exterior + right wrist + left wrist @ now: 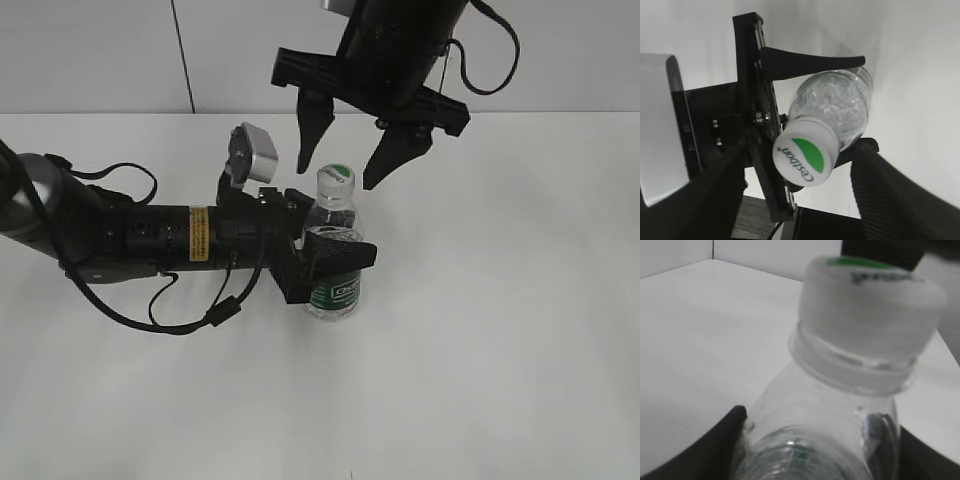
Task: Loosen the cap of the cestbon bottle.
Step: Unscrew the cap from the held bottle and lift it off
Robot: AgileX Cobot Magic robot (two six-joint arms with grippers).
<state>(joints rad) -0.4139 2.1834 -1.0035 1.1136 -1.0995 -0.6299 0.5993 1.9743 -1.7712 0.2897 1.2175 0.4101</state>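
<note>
The cestbon bottle (333,270) stands upright on the white table, clear with a dark green label band. Its white cap (336,180) with a green half-disc sits on the neck. My left gripper (325,260) comes in from the left and is shut on the bottle's body, one finger on each side. The left wrist view shows the cap (870,315) and the bottle's shoulder (825,425) between the black fingers (710,450). My right gripper (345,165) hangs open above, its fingers either side of the cap and apart from it. From the right wrist, the cap (805,156) lies between the open fingers (895,200).
The white table (500,350) spreads wide around the bottle. The left arm's body and cables (130,240) lie across the table's left side. A pale wall (100,50) rises behind the table's far edge.
</note>
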